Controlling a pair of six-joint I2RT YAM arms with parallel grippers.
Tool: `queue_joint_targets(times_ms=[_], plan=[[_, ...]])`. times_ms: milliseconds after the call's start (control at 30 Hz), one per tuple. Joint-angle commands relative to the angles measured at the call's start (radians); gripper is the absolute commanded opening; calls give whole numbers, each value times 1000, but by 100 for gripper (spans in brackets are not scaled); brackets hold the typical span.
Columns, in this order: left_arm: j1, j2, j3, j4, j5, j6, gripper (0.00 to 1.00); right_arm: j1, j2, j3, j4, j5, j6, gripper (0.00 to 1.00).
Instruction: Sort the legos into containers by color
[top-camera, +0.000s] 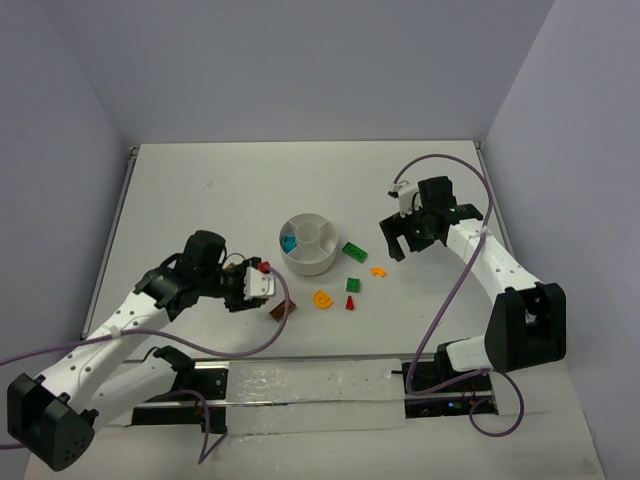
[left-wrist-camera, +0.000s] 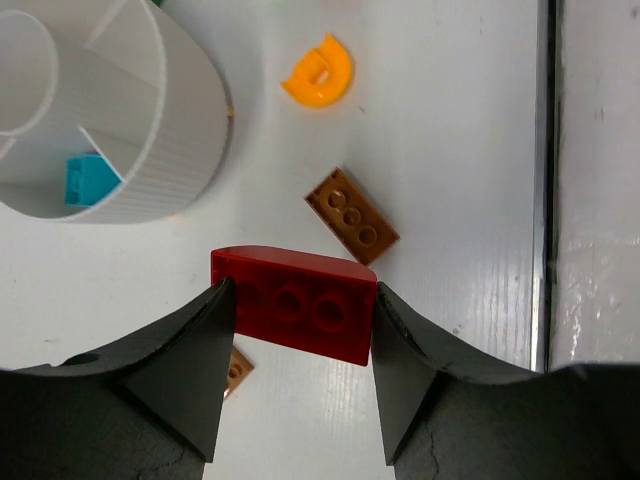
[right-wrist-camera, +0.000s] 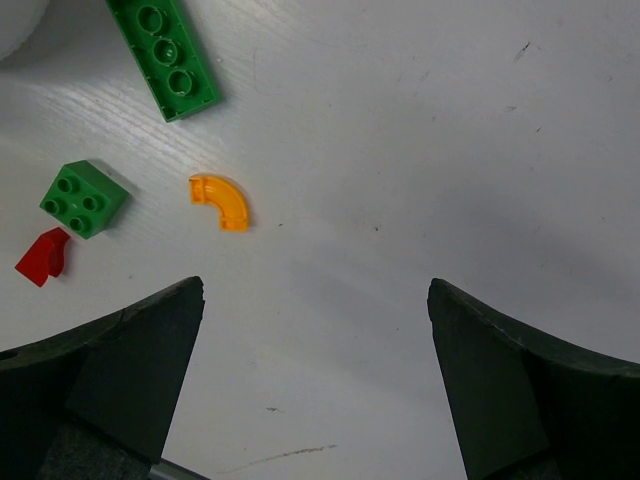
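My left gripper (left-wrist-camera: 297, 300) is shut on a red lego (left-wrist-camera: 293, 304) and holds it above the table just left of the white dish (top-camera: 310, 245); the red lego also shows in the top view (top-camera: 265, 268). A teal lego (left-wrist-camera: 88, 180) lies in one wedge section of the dish (left-wrist-camera: 170, 150). A brown lego (left-wrist-camera: 351, 216), a small brown piece (left-wrist-camera: 237, 368) and a yellow-orange round lego (left-wrist-camera: 318, 72) lie on the table. My right gripper (right-wrist-camera: 315, 300) is open and empty, right of a yellow-orange curved lego (right-wrist-camera: 220, 201), two green legos (right-wrist-camera: 163, 55) (right-wrist-camera: 83, 199) and a small red lego (right-wrist-camera: 43, 256).
The table's near edge has a dark slot and metal rail (left-wrist-camera: 545, 180) right of the left gripper. Purple cables (top-camera: 455, 280) loop off both arms. Grey walls close in the table's left, back and right sides.
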Motion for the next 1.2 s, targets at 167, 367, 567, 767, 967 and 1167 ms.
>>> queue_joint_targets(times_ms=[167,367,567,767,967,1167], plan=[[63,193,240,66,133,-352,42,-7,-10,35,-8,-13,-5,100],[205,388,447,113,277,-615,41,-7,-32,9,0,-12,1,100],[262,583,620,173,374,-916,39,-7,-23,20,0,-7,2,100],[281,762,759,235,440,-1156,36,-7,-9,40,-5,1,-1,100],[283,844,794,336,412,-1413,33,-6,-4,41,-10,7,-5,100],[281,912,859,317,336,-1509,38,-7,1,40,-8,9,-4,100]])
